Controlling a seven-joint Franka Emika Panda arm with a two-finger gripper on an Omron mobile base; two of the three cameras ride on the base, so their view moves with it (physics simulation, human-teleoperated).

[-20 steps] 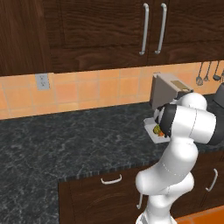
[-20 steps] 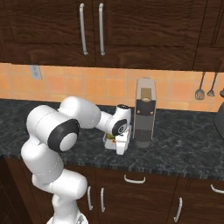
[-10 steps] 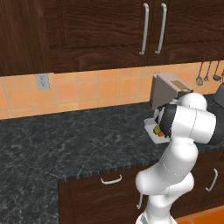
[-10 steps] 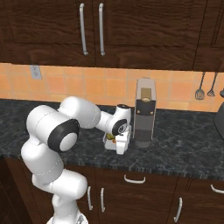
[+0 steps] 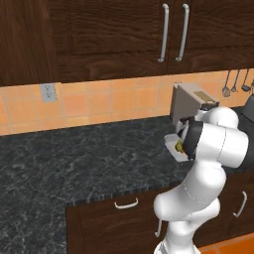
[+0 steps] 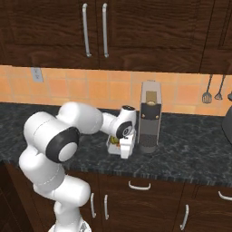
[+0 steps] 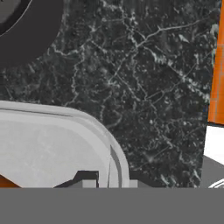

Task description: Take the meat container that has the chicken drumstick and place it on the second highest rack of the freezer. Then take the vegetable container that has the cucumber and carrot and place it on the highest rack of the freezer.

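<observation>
**Tray beside the machine on the tabletop**

A tray (image 6: pixel 113 146) sits on the tabletop (image 6: pixel 190 145), just left of the coffee machine (image 6: pixel 149 115) in the right base view. The gripper (image 6: pixel 125 147) is at the tray's front rim. Cabinets (image 6: pixel 95 27) hang above; utensils (image 6: pixel 207 89) hang on the wall further right.

The robot's own arm hides most of the white container (image 5: pixel 173 147); its contents show as a yellow-orange speck, too small to name; the hand view crops its rim (image 7: pixel 114 154)
</observation>
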